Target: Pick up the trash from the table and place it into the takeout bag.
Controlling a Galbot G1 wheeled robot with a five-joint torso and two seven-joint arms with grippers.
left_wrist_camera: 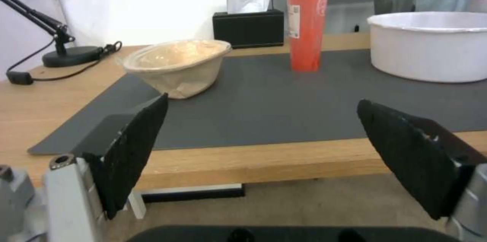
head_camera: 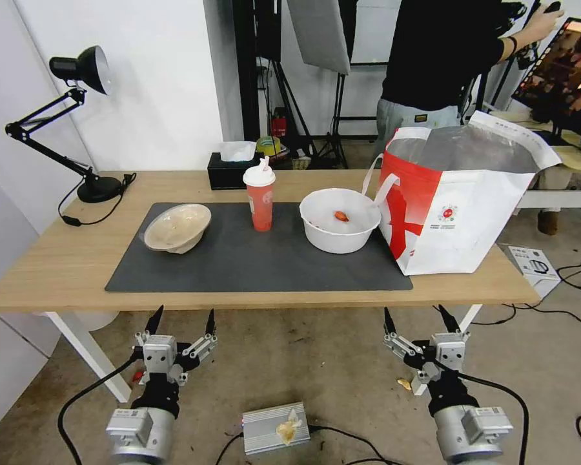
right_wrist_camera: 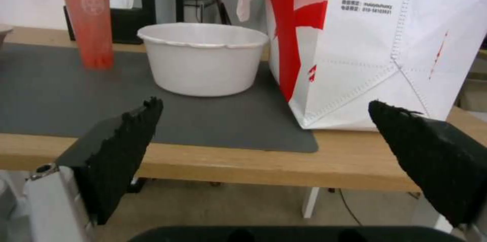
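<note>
A: Where is the trash kept?
B: On the table (head_camera: 58, 268), beside the takeout bag (head_camera: 461, 213).
A: And the grippers?
B: Left gripper (head_camera: 181, 321) and right gripper (head_camera: 421, 321) are held spread, empty, below the edge.

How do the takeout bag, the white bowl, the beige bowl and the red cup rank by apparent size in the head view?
1. takeout bag, clearly largest.
2. white bowl.
3. beige bowl, slightly smaller, though tilted.
4. red cup, narrowest, yet taller than both bowls.

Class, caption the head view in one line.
Open left pincer and right pincer below the table; red cup between two bowls.
</note>
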